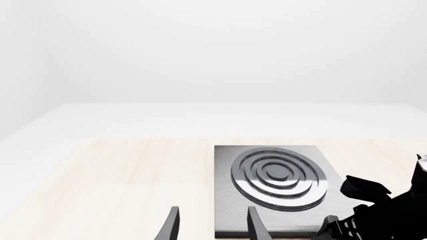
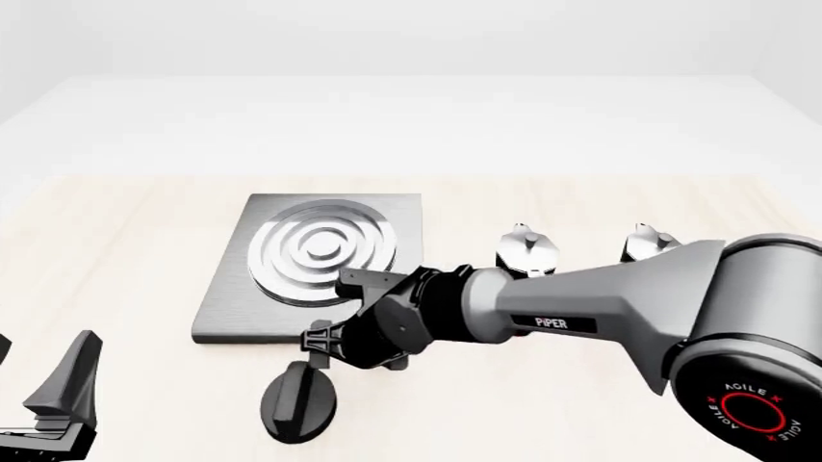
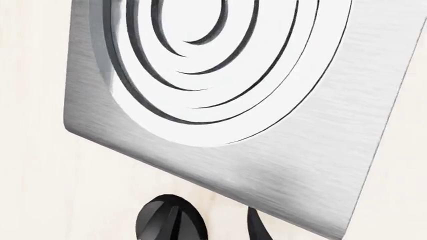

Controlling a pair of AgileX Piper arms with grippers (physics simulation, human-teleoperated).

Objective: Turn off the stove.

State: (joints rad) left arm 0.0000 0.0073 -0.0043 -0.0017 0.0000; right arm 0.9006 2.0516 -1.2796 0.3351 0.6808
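Note:
The stove (image 2: 385, 236) is a flat brushed-grey slab with a silver ring burner (image 2: 319, 248) at mid table; it also shows in the left wrist view (image 1: 333, 165) and fills the right wrist view (image 3: 320, 165). Its separate black knob (image 2: 298, 404) with a raised ridge lies on the table just in front of the slab. My right gripper (image 2: 321, 354) hangs just above the knob's far edge, jaws apart. In the right wrist view the knob (image 3: 167, 222) lies at one finger and the other finger (image 3: 257, 227) is beside it. My left gripper (image 2: 38, 375) is open and empty at the near left.
Two black-and-silver moka pots (image 2: 526, 248) (image 2: 646, 243) stand right of the stove, behind my right arm (image 2: 603, 313). That arm also shows in the left wrist view (image 1: 380, 210). The light wooden table (image 2: 129, 241) extends left of the stove.

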